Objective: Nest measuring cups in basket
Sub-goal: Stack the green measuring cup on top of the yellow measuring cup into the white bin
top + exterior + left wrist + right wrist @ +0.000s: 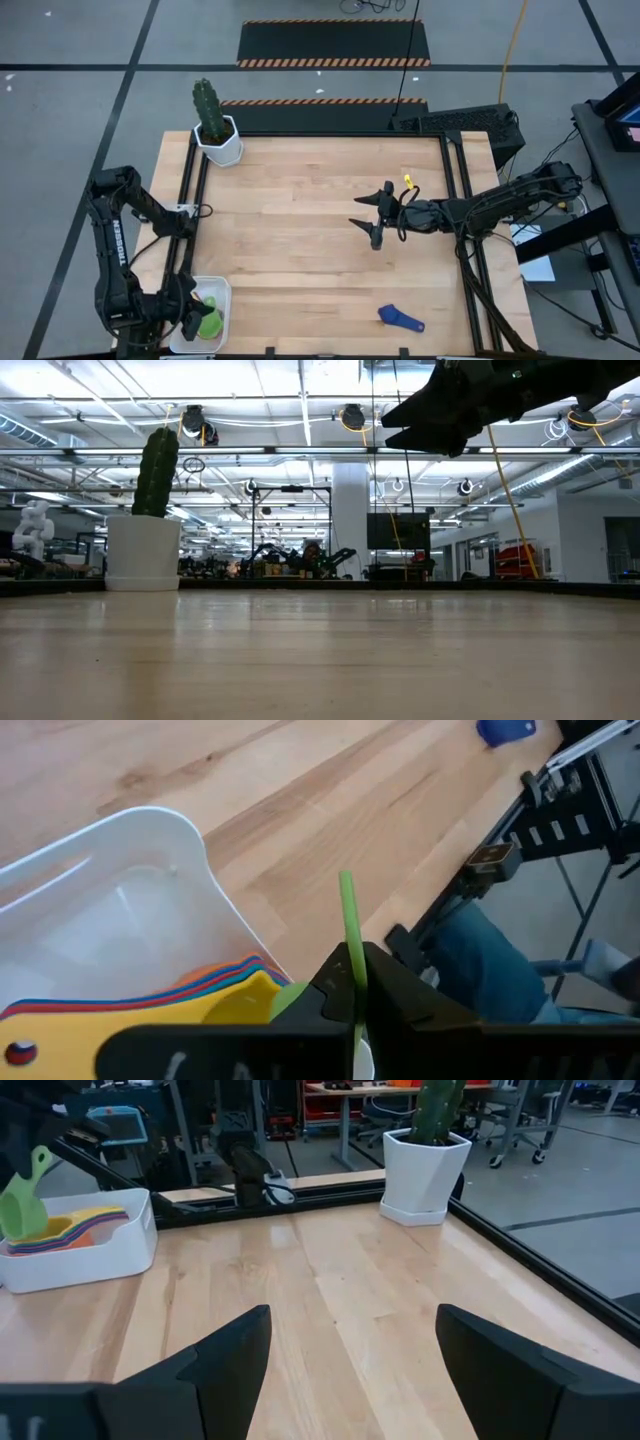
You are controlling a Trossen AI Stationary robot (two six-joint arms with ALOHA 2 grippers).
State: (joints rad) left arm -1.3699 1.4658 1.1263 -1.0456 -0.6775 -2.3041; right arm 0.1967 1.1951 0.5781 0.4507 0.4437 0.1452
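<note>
The left gripper (193, 318) was clamped on the green cup (209, 322) over the basket (222, 290) — the right gripper (377, 214) hung spread apart, far from the blue cup (401, 319).

White basket (222, 292) at table's near-left corner holding stacked cups, green cup (208, 322) upright above them, dark blue cup (400, 319) lying apart

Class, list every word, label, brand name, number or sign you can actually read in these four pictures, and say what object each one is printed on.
None can be read.
Left arm: pale lettering runs down its dark link in the high view, too small to make out.
Measuring cups, basket, cactus pot: no print shows.
Striped floor tape: orange and black bars only, no words.
</note>
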